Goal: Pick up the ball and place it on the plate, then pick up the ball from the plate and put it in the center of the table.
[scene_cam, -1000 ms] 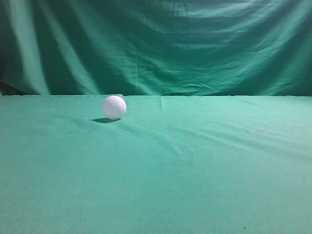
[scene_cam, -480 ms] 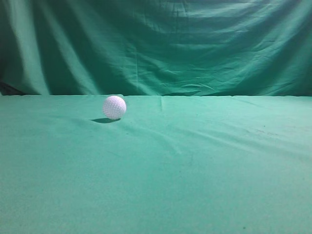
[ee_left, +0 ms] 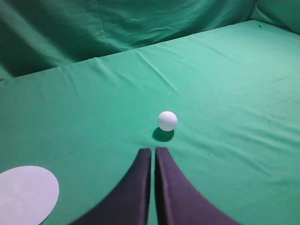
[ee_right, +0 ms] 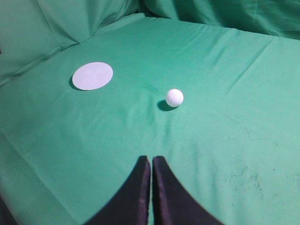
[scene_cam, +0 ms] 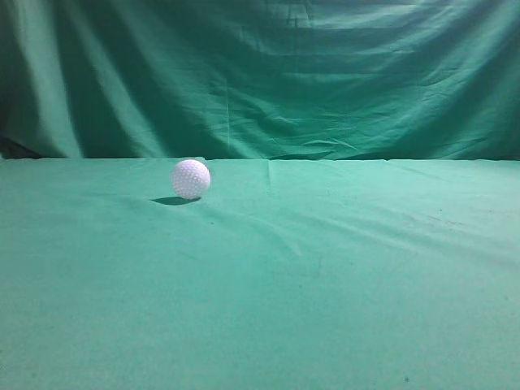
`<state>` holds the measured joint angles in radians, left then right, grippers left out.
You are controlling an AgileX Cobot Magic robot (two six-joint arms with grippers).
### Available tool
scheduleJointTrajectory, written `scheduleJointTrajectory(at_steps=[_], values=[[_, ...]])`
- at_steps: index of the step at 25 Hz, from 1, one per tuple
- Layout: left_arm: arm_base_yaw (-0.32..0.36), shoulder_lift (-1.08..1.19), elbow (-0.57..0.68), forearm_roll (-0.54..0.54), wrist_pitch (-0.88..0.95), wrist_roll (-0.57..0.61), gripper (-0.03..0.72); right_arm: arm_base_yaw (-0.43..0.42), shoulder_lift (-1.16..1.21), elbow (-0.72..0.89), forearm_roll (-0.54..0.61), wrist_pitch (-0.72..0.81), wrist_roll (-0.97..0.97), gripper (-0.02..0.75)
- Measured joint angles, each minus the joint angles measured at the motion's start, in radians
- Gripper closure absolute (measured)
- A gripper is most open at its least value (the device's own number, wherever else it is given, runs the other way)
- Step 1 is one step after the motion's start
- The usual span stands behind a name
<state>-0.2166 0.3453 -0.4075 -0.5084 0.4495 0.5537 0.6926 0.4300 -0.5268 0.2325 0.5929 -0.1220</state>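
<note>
Green wrinkled cloth covers the wide flat table (scene_cam: 325, 284), and the small white dimpled ball (scene_cam: 191, 179) rests on it, left of the middle in the exterior view, near the back edge. From the left wrist, the ball (ee_left: 167, 120) lies just ahead of the left gripper (ee_left: 153, 151), whose dark fingers are pressed together with nothing between them. A flat round white plate (ee_left: 26, 194) lies apart to the side. The right gripper (ee_right: 151, 159) is likewise closed and empty, well short of the ball (ee_right: 174, 97) and the plate (ee_right: 93, 75).
</note>
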Motion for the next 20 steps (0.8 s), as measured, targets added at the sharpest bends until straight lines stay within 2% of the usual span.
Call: scheduleJointTrajectory(at_steps=[8, 11, 16, 20], values=[[0.000, 0.000, 0.000, 0.000, 0.000, 0.000, 0.688, -0.027, -0.072, 0.016, -0.069, -0.052, 0.000, 0.738], [0.000, 0.000, 0.000, 0.000, 0.000, 0.000, 0.688, -0.114, -0.144, 0.073, -0.060, -0.130, 0.000, 0.738], [0.000, 0.000, 0.000, 0.000, 0.000, 0.000, 0.688, -0.316, -0.275, 0.218, -0.009, -0.279, -0.002, 0.738], [0.000, 0.000, 0.000, 0.000, 0.000, 0.000, 0.688, -0.442, -0.374, 0.285, 0.004, -0.321, -0.002, 0.738]])
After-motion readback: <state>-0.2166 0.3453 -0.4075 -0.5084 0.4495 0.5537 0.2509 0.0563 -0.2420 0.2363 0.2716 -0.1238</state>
